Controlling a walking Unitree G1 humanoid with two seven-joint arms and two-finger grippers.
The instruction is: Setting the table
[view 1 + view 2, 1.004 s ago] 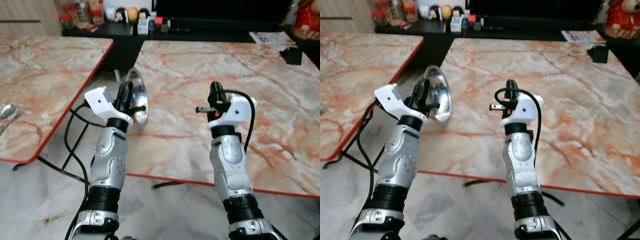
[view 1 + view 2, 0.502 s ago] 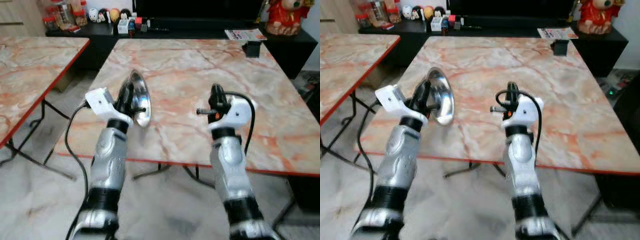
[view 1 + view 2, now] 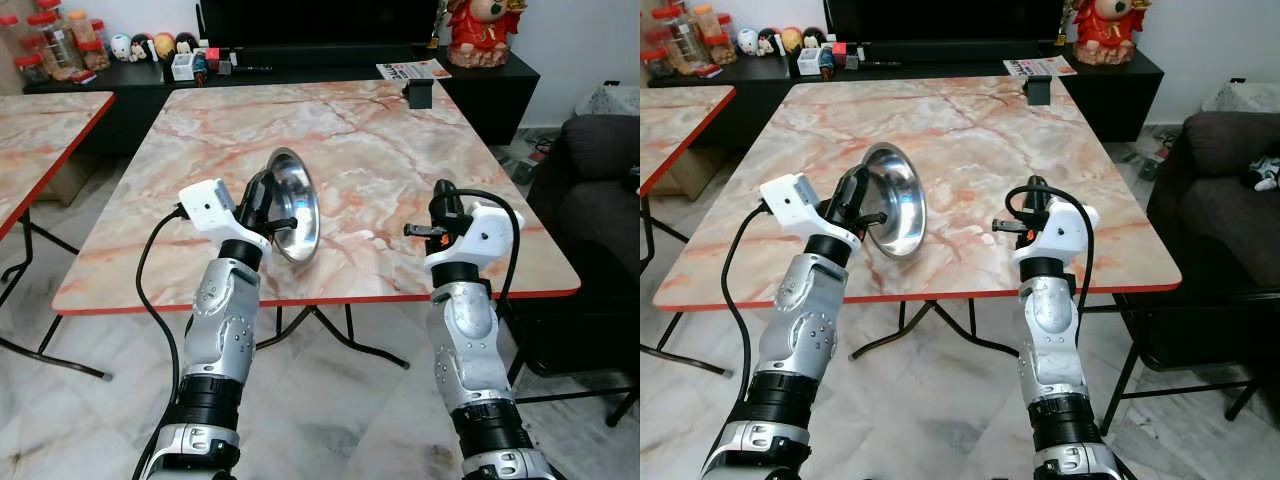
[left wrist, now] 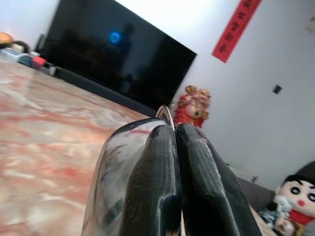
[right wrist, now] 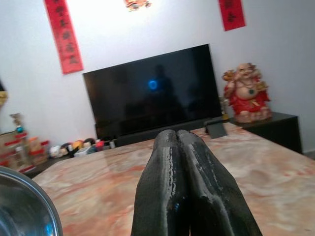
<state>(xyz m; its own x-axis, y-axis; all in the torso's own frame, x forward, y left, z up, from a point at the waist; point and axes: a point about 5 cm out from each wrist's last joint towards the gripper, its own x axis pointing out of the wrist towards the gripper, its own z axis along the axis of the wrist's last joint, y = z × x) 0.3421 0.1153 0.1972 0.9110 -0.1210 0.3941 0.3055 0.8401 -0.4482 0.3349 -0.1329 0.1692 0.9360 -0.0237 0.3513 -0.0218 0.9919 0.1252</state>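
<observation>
A home living room — television (image 3: 940,18), sofa (image 3: 1230,190), marble table (image 3: 970,120)

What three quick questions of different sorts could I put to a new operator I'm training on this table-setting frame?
1. True or false: the left end effector is shut on the rim of the round shiny steel bowl.
2. Which is the right end effector doing? A) gripping a spoon B) shut and holding nothing C) resting on the sofa
3. Fill in: the steel bowl is held on edge above the pink marble-patterned table with the ___ edge.

Key: 1 true; 2 B; 3 red.
</observation>
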